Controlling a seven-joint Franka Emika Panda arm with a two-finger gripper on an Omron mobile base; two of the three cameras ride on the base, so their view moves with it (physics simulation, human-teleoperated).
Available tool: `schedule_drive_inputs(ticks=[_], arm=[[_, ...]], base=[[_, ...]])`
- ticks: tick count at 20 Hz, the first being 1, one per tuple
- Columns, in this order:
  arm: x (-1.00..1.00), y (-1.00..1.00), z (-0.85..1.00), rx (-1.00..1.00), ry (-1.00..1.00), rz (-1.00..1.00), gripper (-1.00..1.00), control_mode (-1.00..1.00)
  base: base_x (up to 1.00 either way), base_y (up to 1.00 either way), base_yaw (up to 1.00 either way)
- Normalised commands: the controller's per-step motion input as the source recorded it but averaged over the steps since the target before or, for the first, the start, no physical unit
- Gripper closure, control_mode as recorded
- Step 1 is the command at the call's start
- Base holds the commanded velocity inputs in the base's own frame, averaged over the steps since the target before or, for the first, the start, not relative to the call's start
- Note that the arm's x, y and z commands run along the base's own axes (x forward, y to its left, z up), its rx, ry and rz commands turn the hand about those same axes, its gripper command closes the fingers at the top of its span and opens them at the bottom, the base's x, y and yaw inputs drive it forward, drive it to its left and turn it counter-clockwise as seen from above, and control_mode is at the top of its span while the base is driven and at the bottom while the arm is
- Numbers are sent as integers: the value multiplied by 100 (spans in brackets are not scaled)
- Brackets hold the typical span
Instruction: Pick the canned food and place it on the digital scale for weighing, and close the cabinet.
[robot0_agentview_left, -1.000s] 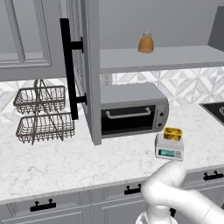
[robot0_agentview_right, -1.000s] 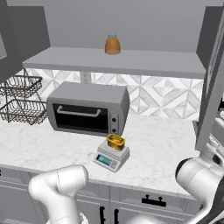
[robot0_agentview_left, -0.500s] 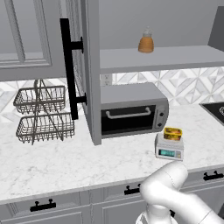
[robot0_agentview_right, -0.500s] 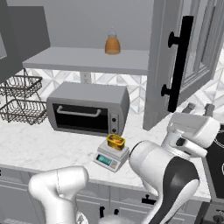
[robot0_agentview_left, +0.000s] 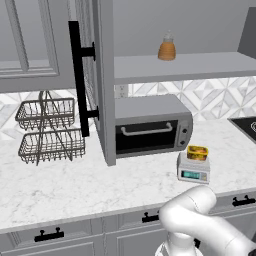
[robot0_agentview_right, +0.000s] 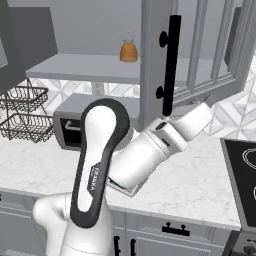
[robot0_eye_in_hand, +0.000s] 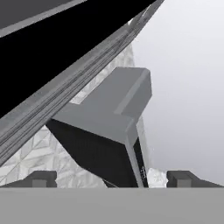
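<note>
One canned food lies flat, long side sideways, on digital scale; fingers wide.

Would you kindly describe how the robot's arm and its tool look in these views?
The arm is built of glossy white, rounded segments, with a wide dark band looping around its upright link and small grey lettering on that band. The tool ends in two small, blocky dark-grey fingertips. No cables show.

The white arm rises from the lower left and reaches right, under the open cabinet door with its long black bar handle. An orange bottle stands on the shelf (toaster oven below). Wire baskets sit at far left.
</note>
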Motion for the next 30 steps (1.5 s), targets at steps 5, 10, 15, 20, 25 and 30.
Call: schedule_drive_inputs(ticks=[5, 10, 15, 20, 25, 30], arm=[[35, 86, 41, -3, -27, 0, -100, -100], [35, 68, 67, 0, -41, 0, -100, -100], [26, 54, 83, -2, -24, 0, -100, -100], [56, 71, 47, -12, 21, -11, -100, -100], [80, 68, 32, -12, 37, -4, -100, -100], [89, 69, 6, -1, 13, 0, -100, -100]], base=[[0, 0, 0], [0, 0, 0], [0, 0, 0], [0, 0, 0], [0, 0, 0], [0, 0, 0]])
